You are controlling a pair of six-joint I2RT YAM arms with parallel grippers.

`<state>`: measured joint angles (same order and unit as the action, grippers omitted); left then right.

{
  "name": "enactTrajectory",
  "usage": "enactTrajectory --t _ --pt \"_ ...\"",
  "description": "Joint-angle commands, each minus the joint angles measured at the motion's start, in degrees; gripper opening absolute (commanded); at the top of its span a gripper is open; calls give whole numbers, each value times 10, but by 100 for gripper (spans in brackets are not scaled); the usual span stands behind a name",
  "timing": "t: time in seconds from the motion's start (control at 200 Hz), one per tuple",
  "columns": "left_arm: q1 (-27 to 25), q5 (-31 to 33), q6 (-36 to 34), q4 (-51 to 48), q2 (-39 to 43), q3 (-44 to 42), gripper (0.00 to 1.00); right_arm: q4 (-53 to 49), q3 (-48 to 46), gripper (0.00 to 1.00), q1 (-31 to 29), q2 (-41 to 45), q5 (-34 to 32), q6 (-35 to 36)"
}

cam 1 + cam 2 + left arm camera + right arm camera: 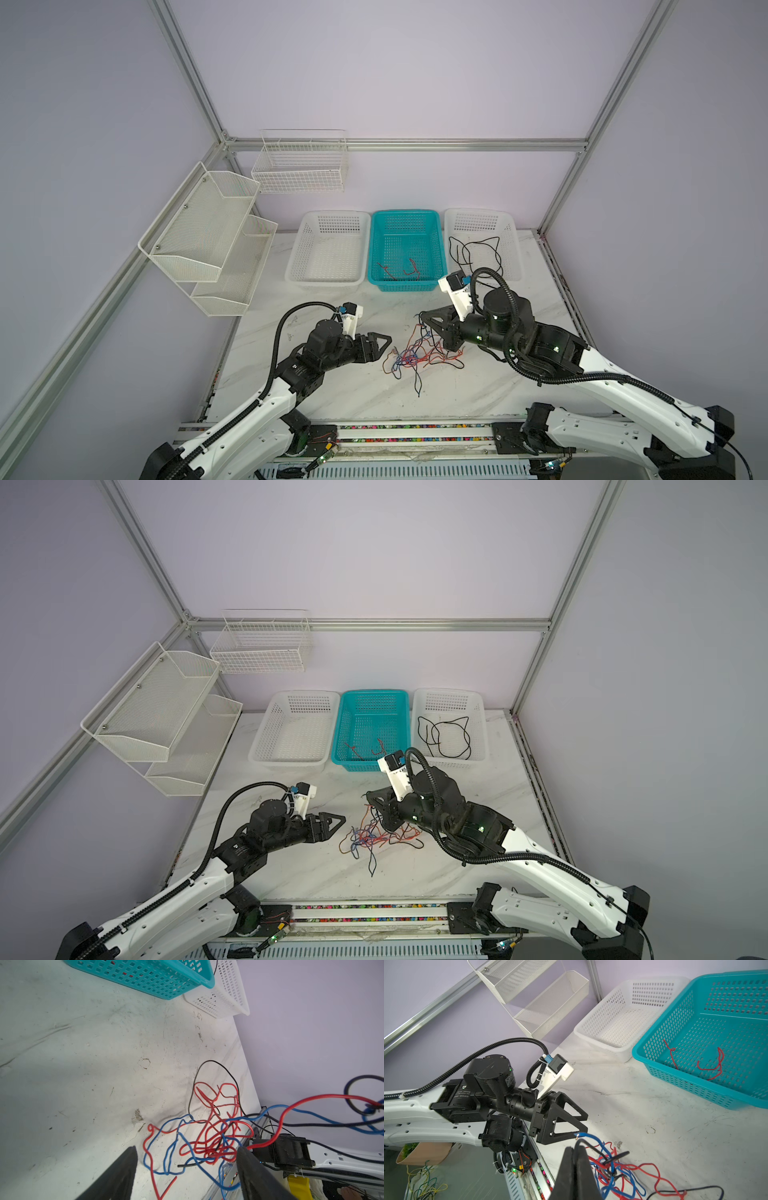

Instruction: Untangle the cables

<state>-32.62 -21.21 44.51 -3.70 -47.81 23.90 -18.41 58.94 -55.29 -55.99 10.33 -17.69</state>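
Cables point(411, 355): black, red and blue knot on bench point(332, 395), mid-width, nearer front edge. Few strands rise to right fingers point(575, 1167), pressed together on them; blue and black. Left fingers point(251, 1169) spread, just beside knot, holding nothing.

Advice: left pins pile or pinches one loose end low, right draws up slowly. Ease off if whole knot lifts.

Red piece in teal basket point(405, 286), black in white basket point(514, 249), back edge.

Lilac walls point(415, 75), aluminium frame point(415, 145), scuffed tabletop point(353, 390), perhaps marble.
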Motion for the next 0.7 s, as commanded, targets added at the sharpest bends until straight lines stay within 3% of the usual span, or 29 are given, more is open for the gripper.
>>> enactTrajectory --t 0.0,0.27,0.54,0.695 --pt "3 -61 -19 70 -17 37 76 54 -9 0 1 -2 50 3" --pt "-17 -96 -24 121 -35 53 76 76 -23 0 2 -7 82 -1" --pt "-39 -89 -33 124 -78 70 68 93 -30 0 1 -9 112 -8" --pt "-53 -82 -43 125 -95 84 53 94 -34 0 1 -8 115 -9"
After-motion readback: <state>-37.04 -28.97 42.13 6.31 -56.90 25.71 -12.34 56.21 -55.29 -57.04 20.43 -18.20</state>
